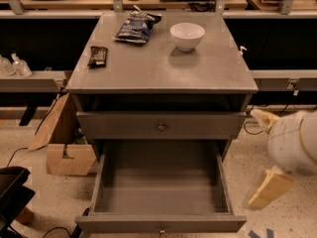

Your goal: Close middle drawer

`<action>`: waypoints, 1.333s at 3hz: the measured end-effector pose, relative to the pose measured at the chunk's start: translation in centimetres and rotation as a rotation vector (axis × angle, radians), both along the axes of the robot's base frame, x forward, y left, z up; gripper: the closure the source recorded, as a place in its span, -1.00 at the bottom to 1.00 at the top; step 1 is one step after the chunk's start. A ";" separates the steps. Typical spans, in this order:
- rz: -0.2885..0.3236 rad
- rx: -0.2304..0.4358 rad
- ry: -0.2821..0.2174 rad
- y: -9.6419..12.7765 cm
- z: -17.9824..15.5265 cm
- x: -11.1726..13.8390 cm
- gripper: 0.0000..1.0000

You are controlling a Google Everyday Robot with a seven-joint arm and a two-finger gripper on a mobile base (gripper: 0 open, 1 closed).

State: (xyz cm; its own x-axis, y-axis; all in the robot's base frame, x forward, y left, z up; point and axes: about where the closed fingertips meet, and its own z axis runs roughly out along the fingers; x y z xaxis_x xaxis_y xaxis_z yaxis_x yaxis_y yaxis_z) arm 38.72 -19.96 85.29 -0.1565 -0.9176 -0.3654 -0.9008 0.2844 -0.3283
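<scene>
Front and centre stands the grey, square-topped metal desk, its drawer body filling most of my view. Below the shut upper drawer front, the deep grey rectangular middle drawer is pulled out nearly its whole length towards the camera. Its tray is bare and its narrow flat front sits at the bottom edge of the view.

Off to the right, well apart from the desk, hangs the robot's rounded white arm. The cream-coloured claw hangs beneath it, level with the drawer's right wall but beside it, touching nothing. The claw is wide open, and it holds nothing that I can make out.

A brown cardboard box lies on the floor at the left, clear of the drawer's path. On the desk sit a white round bowl, a dark blue crisp bag and a small dark wrapped bar (none of them concern this job).

As I judge it, the push has not yet begun. To do it well I would bring the claw round in front of the flat front, near the small round knob. Pressing at the centre and straight back should keep the tray from skewing on its runners. I would push steadily until the front lines up with the one above.
</scene>
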 end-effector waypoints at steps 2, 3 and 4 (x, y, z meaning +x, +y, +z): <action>-0.061 0.038 -0.001 0.8 -8.6 -2.8 -1.00; -0.040 0.016 0.023 1.9 -10.5 -2.7 -1.00; -0.024 -0.025 0.053 2.2 -15.5 -3.4 -1.00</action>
State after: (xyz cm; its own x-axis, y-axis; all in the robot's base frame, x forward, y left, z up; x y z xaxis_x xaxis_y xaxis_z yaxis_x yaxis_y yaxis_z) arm 35.34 -17.75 69.81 -0.1976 -0.9219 -0.3334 -0.9100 0.2989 -0.2872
